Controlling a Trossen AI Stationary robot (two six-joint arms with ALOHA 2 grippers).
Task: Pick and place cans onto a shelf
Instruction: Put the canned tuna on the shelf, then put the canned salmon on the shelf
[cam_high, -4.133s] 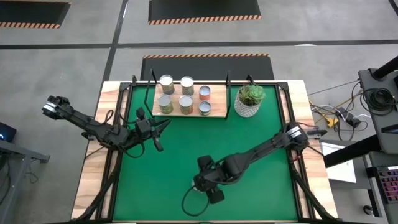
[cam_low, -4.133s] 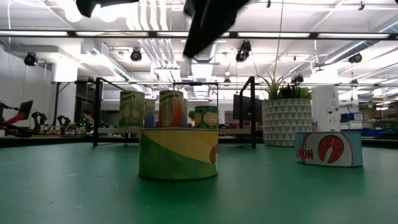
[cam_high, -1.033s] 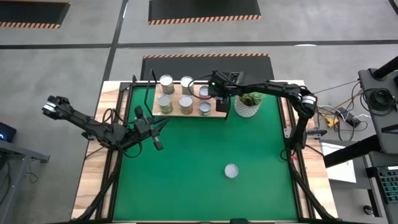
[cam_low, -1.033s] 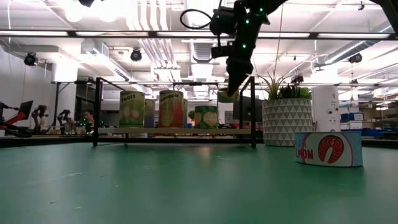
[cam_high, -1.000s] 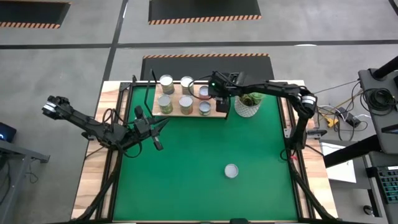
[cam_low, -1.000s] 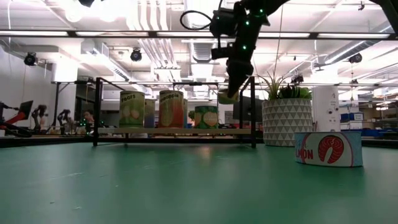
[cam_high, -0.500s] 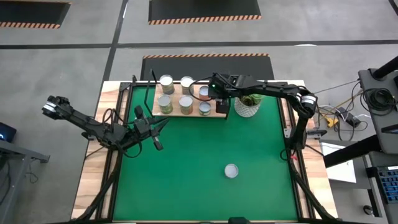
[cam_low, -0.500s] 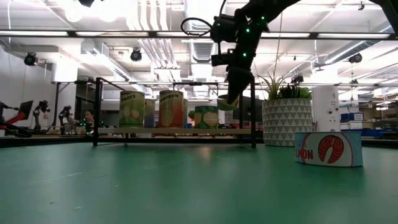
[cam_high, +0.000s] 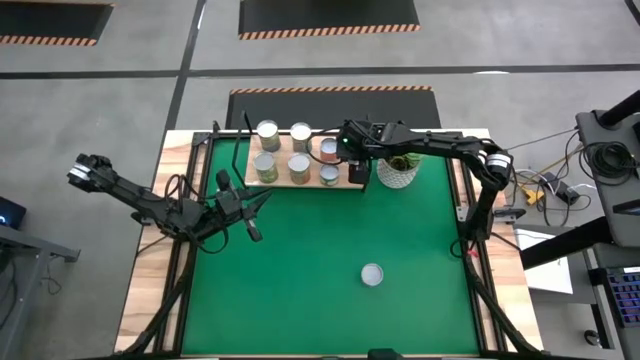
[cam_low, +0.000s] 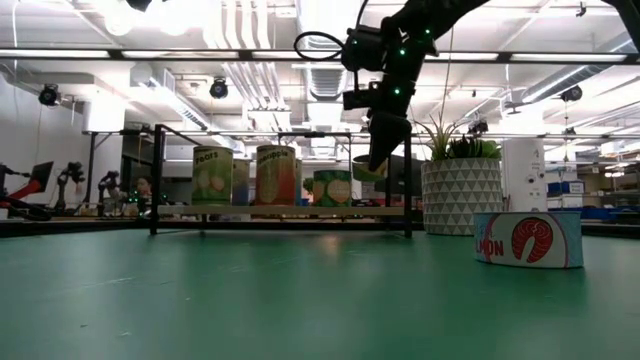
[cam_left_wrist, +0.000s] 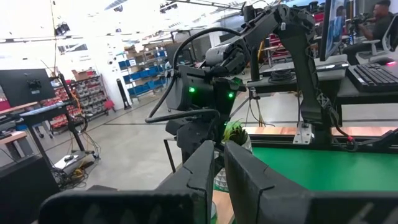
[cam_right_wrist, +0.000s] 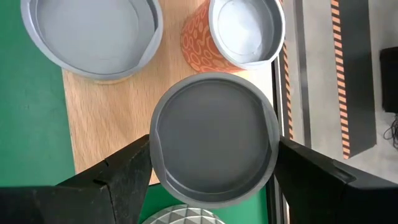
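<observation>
The shelf (cam_high: 290, 182) is a light-wood board on a black wire frame at the table's far edge, with several cans (cam_high: 299, 165) standing upright on it. My right gripper (cam_right_wrist: 213, 155) is shut on a silver-topped can (cam_right_wrist: 214, 134) over the shelf's right end; the gripper also shows in the low view (cam_low: 380, 150) and the high view (cam_high: 355, 165). Another can (cam_high: 372, 274) stands on the green mat, near right. My left gripper (cam_high: 252, 215) is shut and empty at the mat's left, pointing to the right. My right gripper pinches the can by its round side wall just under the top rim (cam_right_wrist: 155, 155), one finger on each opposite side. The fingers come from above, pointing down. The can hangs upright (cam_low: 365, 166), lifted clear a little above the shelf board.
A white pot with a green plant (cam_high: 400, 165) stands right beside the shelf's right end, close to my right gripper. An orange can (cam_right_wrist: 239, 31) and a wider can (cam_right_wrist: 93, 28) stand on the board just beyond the held can. The mat's middle (cam_high: 320, 250) is open.
My right gripper has moved across with the can toward the right end of the shelf board; the can stays upright and clear of the board.
</observation>
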